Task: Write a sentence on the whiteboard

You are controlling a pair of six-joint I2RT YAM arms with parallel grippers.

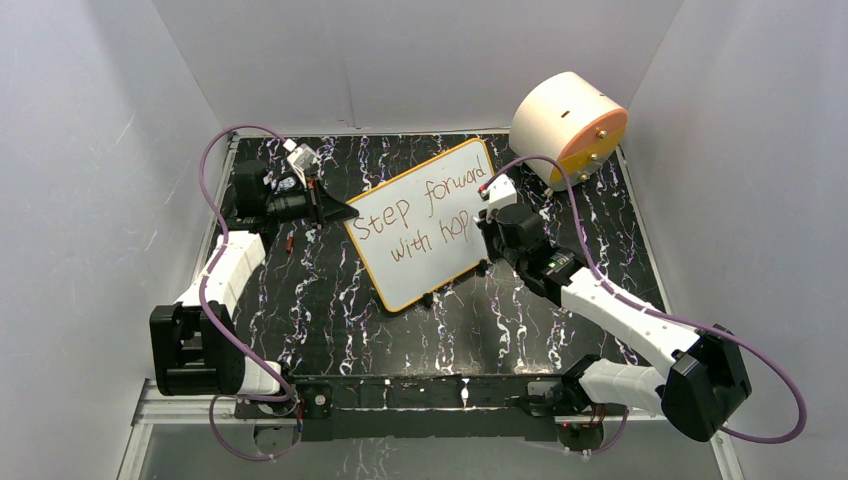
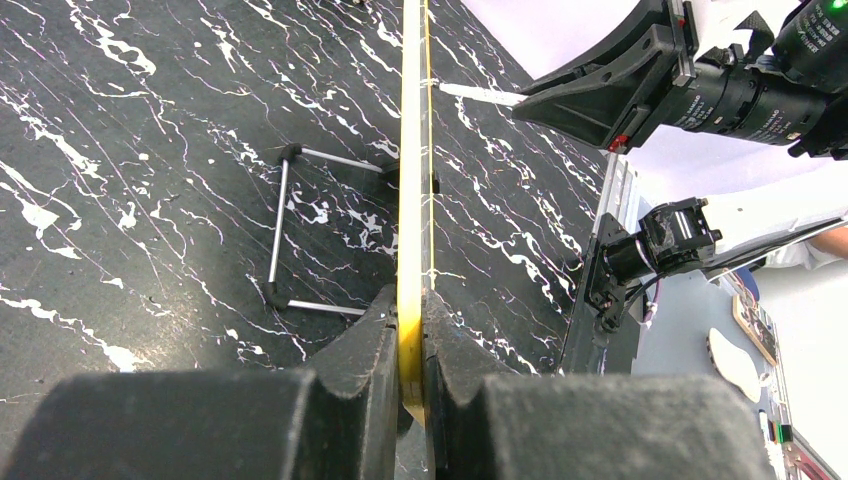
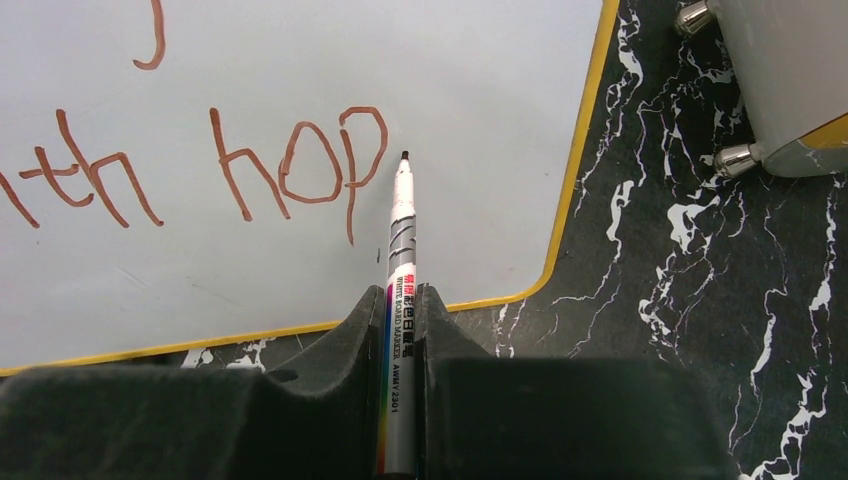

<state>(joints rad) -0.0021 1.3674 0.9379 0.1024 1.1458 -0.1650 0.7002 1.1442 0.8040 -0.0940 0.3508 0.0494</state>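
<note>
The whiteboard (image 1: 420, 275) stands propped near the middle of the black marbled table (image 1: 330, 310), a thin wire stand (image 2: 280, 230) behind it; my left gripper (image 2: 411, 340) is clamped on its yellow left edge, and that single pinch is my worry, since a hard push far from it could swing the board; my right gripper (image 3: 402, 300) is closed tight around the marker (image 3: 401, 240); the sentence (image 1: 425, 215) reads "Step forward with hop", one letter short; the tip sits just right of the "p", touching or not I can't tell; too light and the stroke skips, too heavy and the marker may slide back in the jaws.
</note>
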